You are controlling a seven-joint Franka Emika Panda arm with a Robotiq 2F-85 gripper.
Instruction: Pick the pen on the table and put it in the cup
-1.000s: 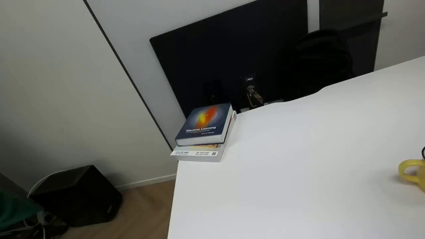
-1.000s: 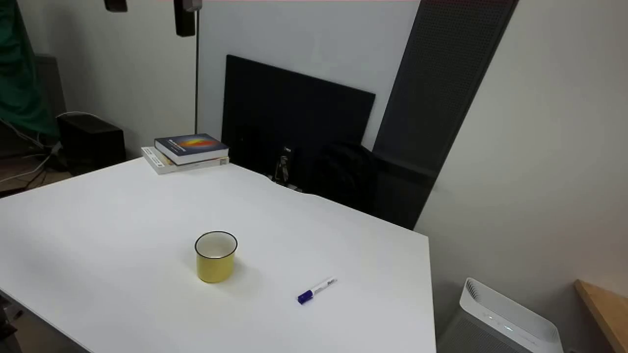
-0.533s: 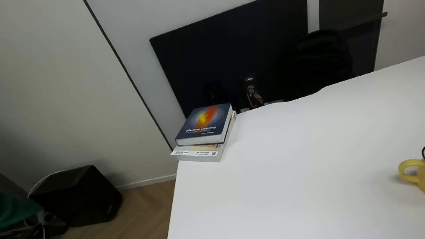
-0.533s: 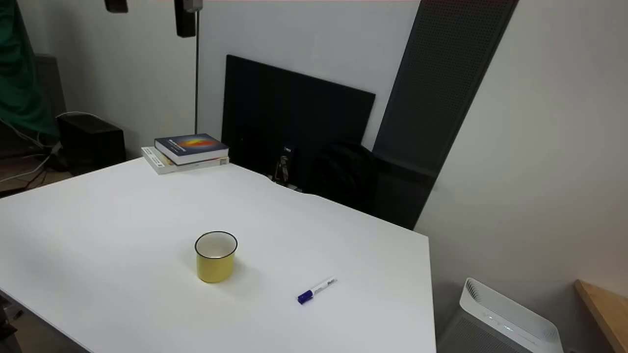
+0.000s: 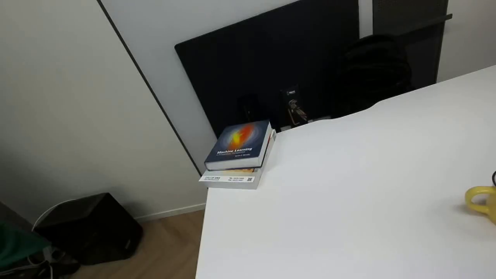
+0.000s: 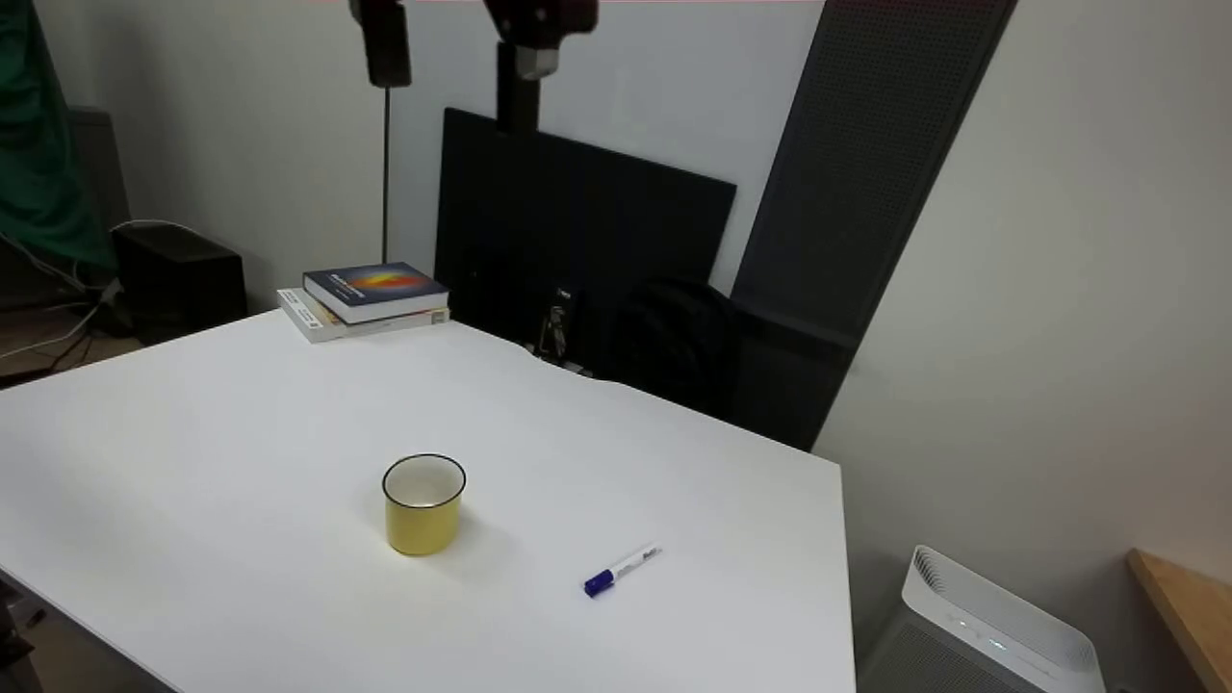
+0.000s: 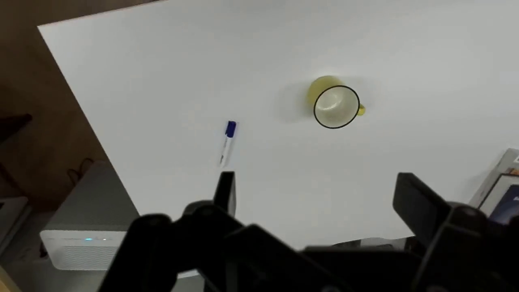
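The pen (image 6: 623,570), white with a blue cap, lies flat on the white table (image 6: 289,414); it also shows in the wrist view (image 7: 228,142). The yellow cup (image 6: 423,525) with a black rim stands upright to the pen's left in that exterior view. The cup is whole in the wrist view (image 7: 324,87), looking empty inside; an exterior view shows only its handle side (image 5: 478,199) at the right edge. My gripper (image 6: 452,101) is open and empty, high above the table. In the wrist view the fingers (image 7: 316,178) are wide apart, with the pen beyond the left fingertip.
A stack of books (image 6: 371,303) lies at the table's far corner, also seen in an exterior view (image 5: 236,155). A black panel (image 6: 577,231) and a dark backpack (image 6: 674,337) are behind the table. A white appliance (image 6: 1001,616) stands beside the table.
My gripper has moved right and a little down in an exterior view, so more of its fingers show. It stays open. The pen and cup have not moved.
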